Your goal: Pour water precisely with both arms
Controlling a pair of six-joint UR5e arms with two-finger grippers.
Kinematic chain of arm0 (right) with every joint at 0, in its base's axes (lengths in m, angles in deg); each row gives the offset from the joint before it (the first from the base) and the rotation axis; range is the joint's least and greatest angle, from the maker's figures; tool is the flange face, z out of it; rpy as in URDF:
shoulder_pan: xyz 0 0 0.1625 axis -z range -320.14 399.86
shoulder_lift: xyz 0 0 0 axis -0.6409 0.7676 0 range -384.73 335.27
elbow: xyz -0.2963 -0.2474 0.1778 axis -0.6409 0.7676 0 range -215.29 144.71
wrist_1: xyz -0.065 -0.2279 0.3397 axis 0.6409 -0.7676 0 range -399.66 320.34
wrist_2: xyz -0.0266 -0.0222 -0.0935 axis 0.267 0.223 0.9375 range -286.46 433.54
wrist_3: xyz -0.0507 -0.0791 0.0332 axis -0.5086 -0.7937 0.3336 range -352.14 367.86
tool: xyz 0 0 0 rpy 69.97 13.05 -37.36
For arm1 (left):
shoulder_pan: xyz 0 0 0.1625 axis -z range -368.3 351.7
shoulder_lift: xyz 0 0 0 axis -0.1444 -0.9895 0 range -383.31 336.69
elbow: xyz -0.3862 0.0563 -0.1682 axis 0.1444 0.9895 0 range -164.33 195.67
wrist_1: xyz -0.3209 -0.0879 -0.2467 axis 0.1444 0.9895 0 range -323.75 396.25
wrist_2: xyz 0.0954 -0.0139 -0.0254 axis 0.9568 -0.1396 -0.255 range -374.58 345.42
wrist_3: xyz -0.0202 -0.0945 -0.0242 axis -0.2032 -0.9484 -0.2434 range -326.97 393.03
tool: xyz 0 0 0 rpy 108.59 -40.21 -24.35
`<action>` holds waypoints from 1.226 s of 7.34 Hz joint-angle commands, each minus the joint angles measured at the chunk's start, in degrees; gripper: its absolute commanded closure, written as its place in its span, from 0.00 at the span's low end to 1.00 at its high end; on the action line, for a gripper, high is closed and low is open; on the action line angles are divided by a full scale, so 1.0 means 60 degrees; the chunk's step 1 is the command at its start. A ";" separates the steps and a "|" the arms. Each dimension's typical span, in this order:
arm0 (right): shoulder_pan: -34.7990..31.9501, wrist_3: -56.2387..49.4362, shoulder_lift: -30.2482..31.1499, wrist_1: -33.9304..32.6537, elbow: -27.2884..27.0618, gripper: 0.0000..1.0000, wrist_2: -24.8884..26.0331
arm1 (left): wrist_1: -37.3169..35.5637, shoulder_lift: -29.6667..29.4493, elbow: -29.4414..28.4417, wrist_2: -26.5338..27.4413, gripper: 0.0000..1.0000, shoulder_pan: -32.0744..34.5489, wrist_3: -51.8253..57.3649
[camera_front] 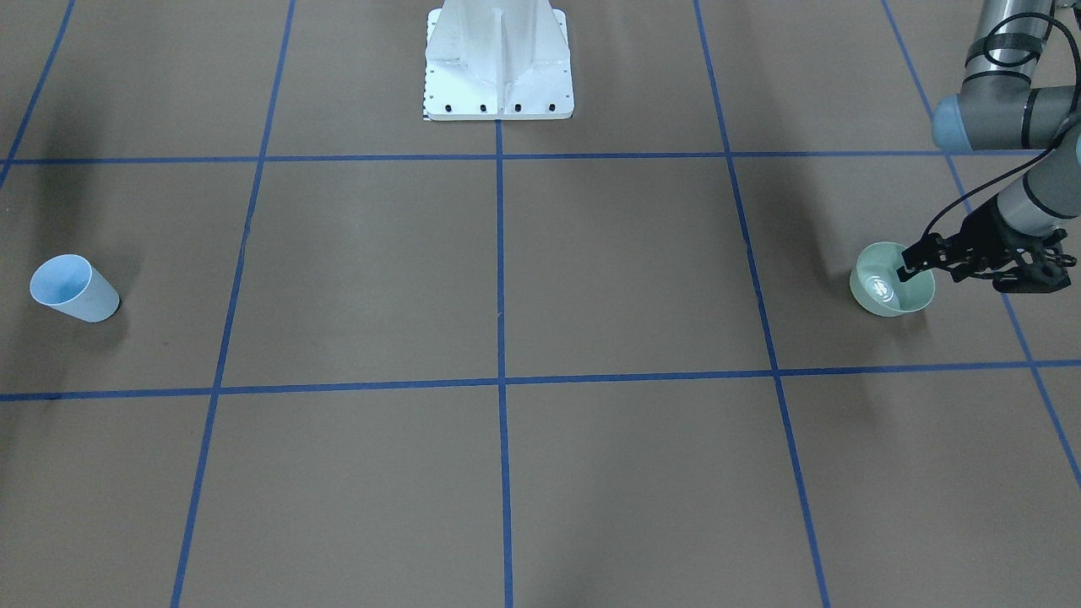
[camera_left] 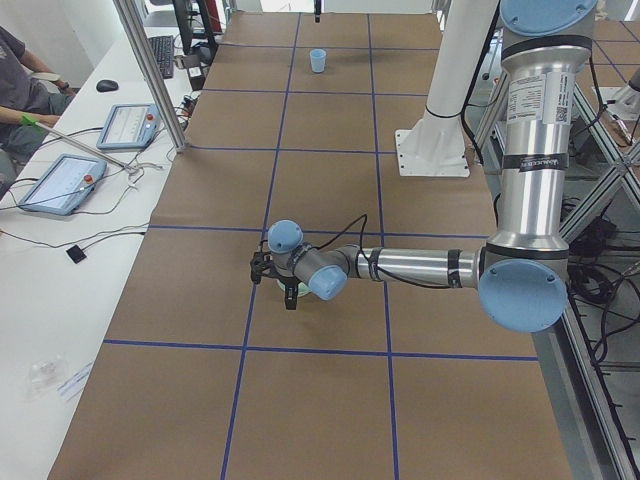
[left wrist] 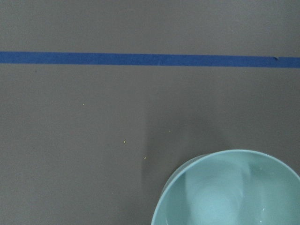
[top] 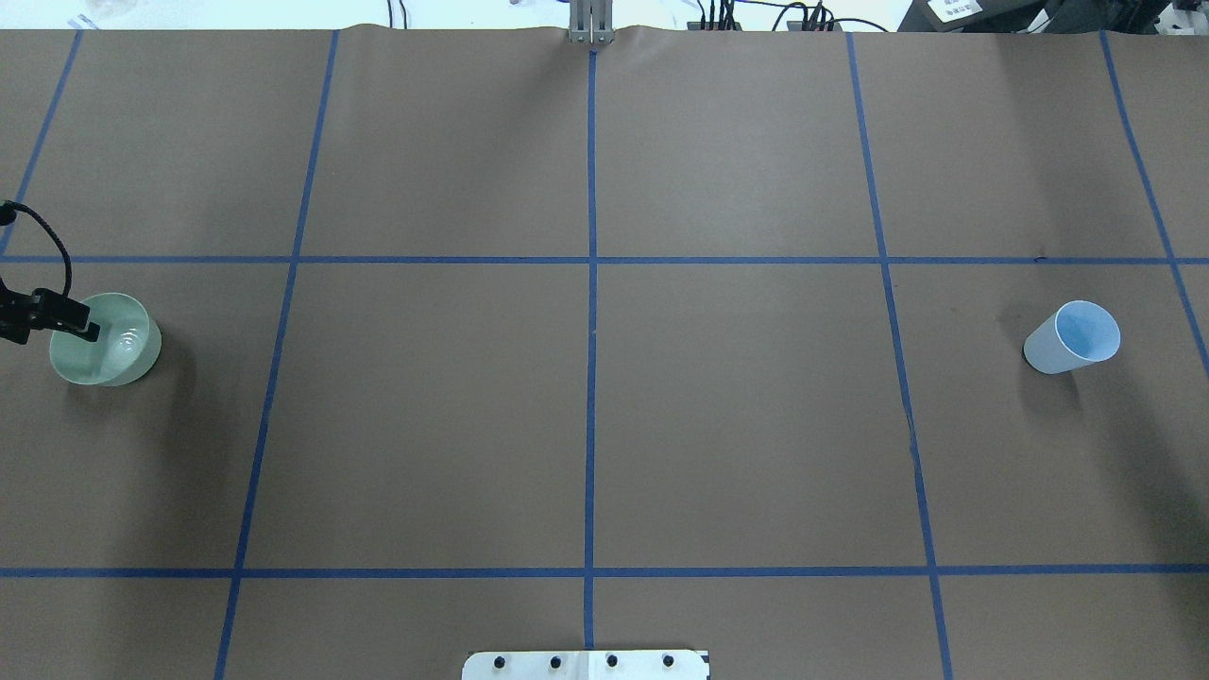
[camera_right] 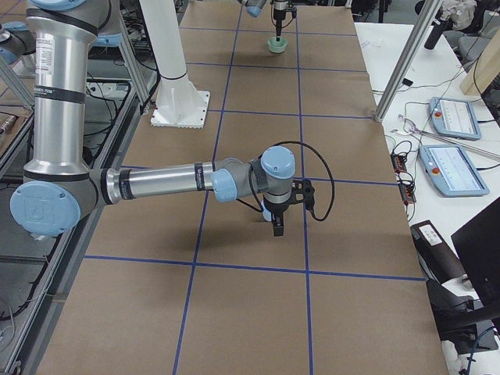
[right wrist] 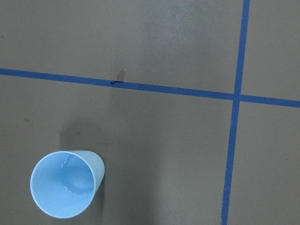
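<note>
The left fingers (camera_front: 919,256) sat wide open at the rim of the green bowl (camera_front: 887,297), on the counter (camera_front: 591,279) well to the white pedestal's (camera_front: 498,63) left; they were not gripping it. The right fingers (camera_right: 278,226) hung well to the pedestal's right, near the blue cup (camera_front: 74,290); they were spread wide.

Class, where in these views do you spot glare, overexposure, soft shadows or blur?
Front-facing view: white glare spot inside the green bowl, beside the left tool. Overhead view: the strip beyond the table's far edge is blown out; the blue cup throws a soft shadow. Left wrist view: the bowl looks slightly soft and cropped. Right wrist view: the cup is crisp.
</note>
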 commanded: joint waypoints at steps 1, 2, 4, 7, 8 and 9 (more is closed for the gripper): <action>0.0001 0.0030 0.0000 0.0000 0.0002 0.00 -0.0008 | 0.0036 -0.0043 -0.0128 -0.0003 0.29 -0.0019 -0.0025; 0.0001 0.0031 0.0000 0.0000 0.0002 0.00 -0.0008 | 0.0036 -0.0043 -0.0128 -0.0003 0.61 -0.0034 -0.0025; 0.0001 0.0031 0.0000 0.0000 0.0002 0.00 -0.0008 | 0.0007 -0.0043 -0.0128 -0.0047 1.00 -0.0034 -0.0039; 0.0001 0.0075 -0.0015 0.0000 0.0017 0.00 0.0007 | -0.0125 -0.0905 0.0409 -0.1508 1.00 -0.0019 -0.0040; 0.0015 0.0089 -0.0015 0.0000 0.0061 0.00 0.0007 | -0.0197 -0.1357 0.0603 -0.1512 1.00 -0.0019 -0.0185; 0.0015 0.0089 -0.0029 0.0000 0.0061 0.00 0.0007 | -0.0227 -0.1840 0.0692 -0.1512 1.00 -0.0034 -0.1056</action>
